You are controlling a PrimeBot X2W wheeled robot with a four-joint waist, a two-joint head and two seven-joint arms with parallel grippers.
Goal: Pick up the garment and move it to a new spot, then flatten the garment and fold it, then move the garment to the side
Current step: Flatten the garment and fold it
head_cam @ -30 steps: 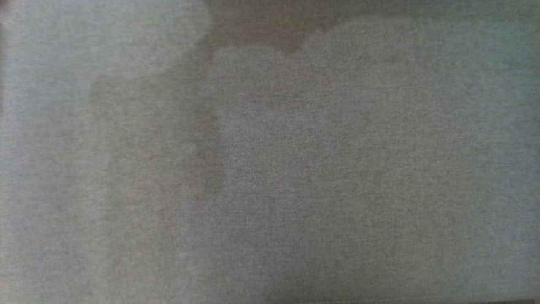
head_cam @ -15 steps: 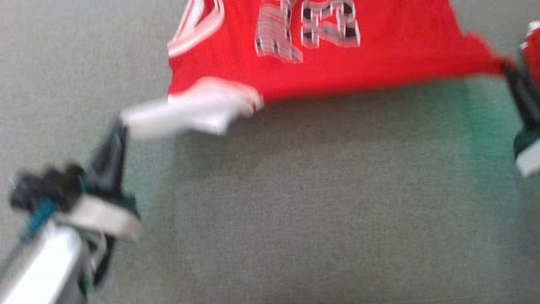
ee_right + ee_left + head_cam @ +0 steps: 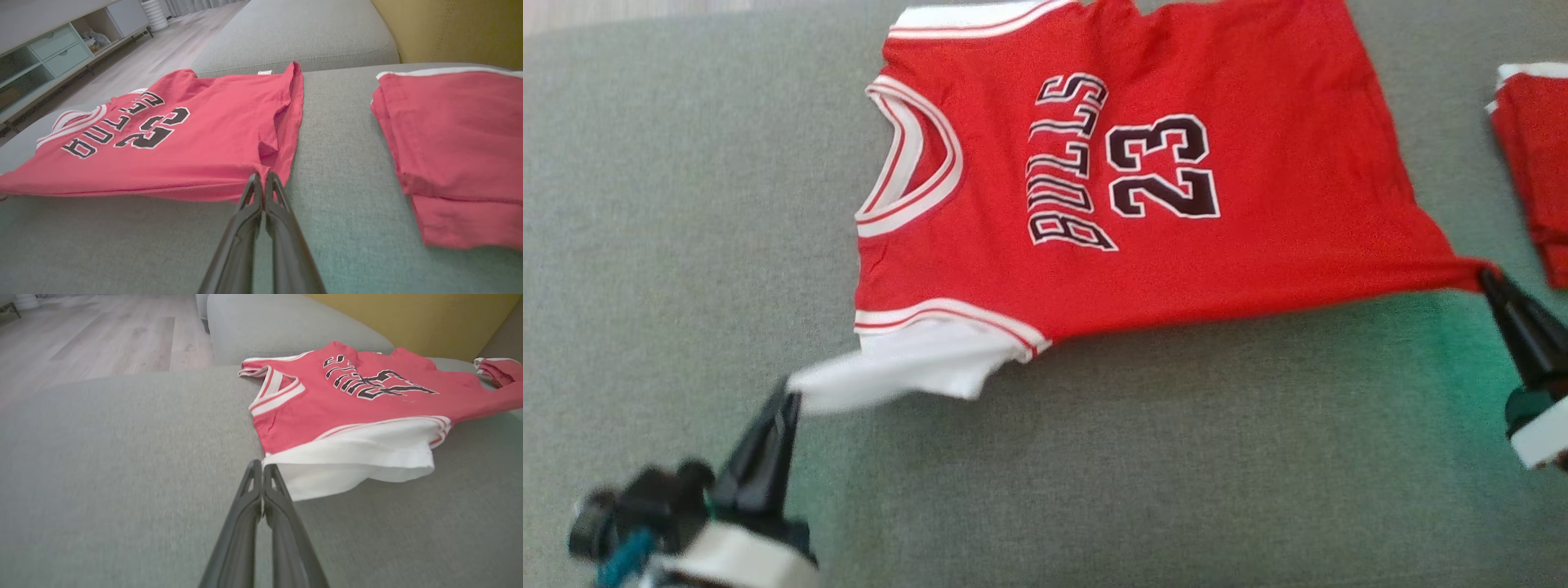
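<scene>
Left gripper: two long, dark, tapered fingers are pressed together at the tips, and the corner of a white sleeve is pinched between them.
Right gripper: the same dark, narrow fingers are closed tip to tip on the red hem corner, which is drawn out to a sharp point.
Garment: a red jersey is spread just beyond both sets of fingertips and stretched between them, with the neck towards the left gripper and the hem towards the right one.
Fabric: a thin, smooth knit is seen, with "BULLS" and "23" printed in black and outlined in white. White bands with red stripes are sewn round the V-neck and the armholes.
Shape: the edge nearest the grippers is pulled into an almost straight line. A small upright pleat is raised just past the right fingertips.
Sleeve: plain soft white cloth is fanned out from the left fingertips, and a shadow is cast under it.
Sofa cushion: a grey, coarsely woven, flat surface is laid under both grippers and the garment.
Folded red cloth: a rectangular layered stack with a white far edge is set on the outer side of the right gripper, apart from the garment.
Yellow backrest: smooth upholstery is seen beyond the stack.
Wooden floor: pale planks are seen beyond the cushion, far ahead of the left fingers.
</scene>
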